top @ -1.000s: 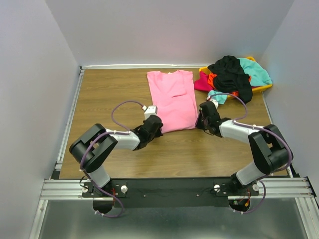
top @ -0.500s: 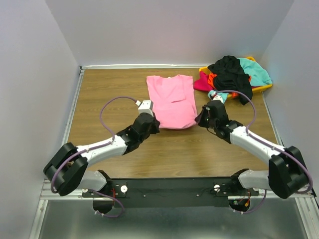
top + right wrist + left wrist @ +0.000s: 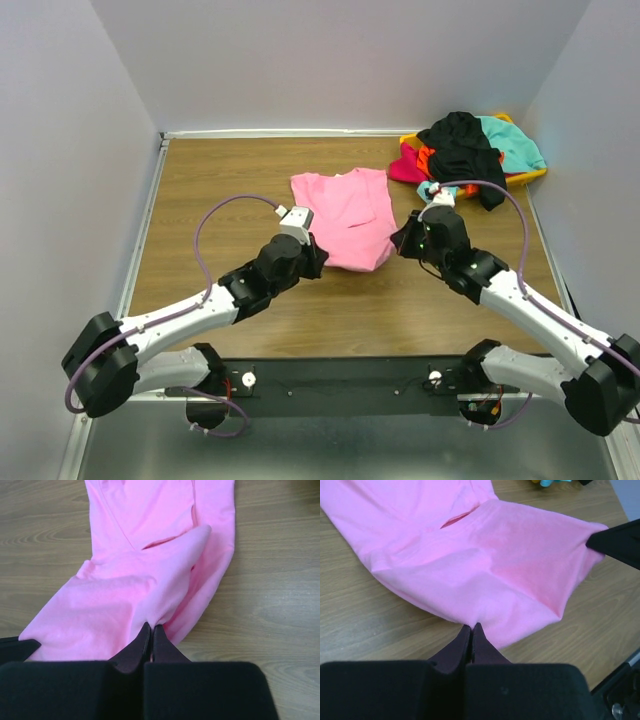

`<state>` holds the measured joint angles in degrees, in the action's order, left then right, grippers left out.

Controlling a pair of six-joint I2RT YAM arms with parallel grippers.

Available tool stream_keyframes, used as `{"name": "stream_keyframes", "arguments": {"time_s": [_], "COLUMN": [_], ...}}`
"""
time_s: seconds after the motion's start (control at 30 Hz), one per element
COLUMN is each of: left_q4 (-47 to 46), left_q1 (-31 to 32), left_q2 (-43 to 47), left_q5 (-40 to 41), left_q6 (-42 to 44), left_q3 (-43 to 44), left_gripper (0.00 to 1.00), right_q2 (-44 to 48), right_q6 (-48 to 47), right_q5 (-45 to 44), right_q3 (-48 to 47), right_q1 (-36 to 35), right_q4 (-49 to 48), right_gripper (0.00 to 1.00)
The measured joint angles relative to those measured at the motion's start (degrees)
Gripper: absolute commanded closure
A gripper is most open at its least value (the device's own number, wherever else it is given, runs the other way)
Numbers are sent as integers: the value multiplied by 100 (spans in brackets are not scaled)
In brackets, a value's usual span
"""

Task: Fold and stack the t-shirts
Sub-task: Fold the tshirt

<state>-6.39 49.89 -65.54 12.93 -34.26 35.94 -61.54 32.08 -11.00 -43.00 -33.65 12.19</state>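
A bright pink t-shirt (image 3: 345, 215) lies on the wooden table, its near hem lifted and bunched. My left gripper (image 3: 318, 255) is shut on the hem's near left corner, seen in the left wrist view (image 3: 471, 626) with pink cloth (image 3: 485, 565) spreading ahead. My right gripper (image 3: 398, 243) is shut on the near right corner, seen in the right wrist view (image 3: 151, 626) with pink cloth (image 3: 145, 570) ahead. More t-shirts lie heaped at the back right: black (image 3: 462, 148), teal (image 3: 515, 142), orange-red (image 3: 428, 159) and magenta (image 3: 405, 167).
The heap sits in a yellow bin (image 3: 530, 177) by the right wall. Grey walls close the table on the left, back and right. A metal rail (image 3: 140, 235) runs along the left edge. Bare wood (image 3: 220, 180) lies left of the pink shirt.
Both arms have risen, lifting the pink shirt's near hem off the table. The shirt now looks shorter and bunched at its near end.
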Motion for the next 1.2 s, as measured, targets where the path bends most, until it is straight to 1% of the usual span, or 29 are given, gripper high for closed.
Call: {"name": "stream_keyframes", "arguments": {"time_s": [0.2,0.33,0.6,0.87,1.2], "left_q4": [26,-98,-358,-787,-1252], "left_q1": [50,50,-66,-450,-1003], "left_q2": [463,358,-192,-260,-623], "left_q5": [-160,-201,-212,-365,-743], "left_q6": [-87,-136,-203,-245,-229], "left_q3": [0,-2,-2,-9,-92], "left_gripper": [100,100,100,100,100], "right_q2": [382,302,-518,-1244,-2116], "right_q6": [-2,-22,-74,-264,-527], "right_q5": [-282,-560,-997,-1283,-1541], "right_q3": [-153,-354,-846,-1467,-2142], "right_q1": [-55,-55,-55,-55,-55], "right_q4": [264,323,334,166,22], "right_gripper": [99,99,99,99,99]}}
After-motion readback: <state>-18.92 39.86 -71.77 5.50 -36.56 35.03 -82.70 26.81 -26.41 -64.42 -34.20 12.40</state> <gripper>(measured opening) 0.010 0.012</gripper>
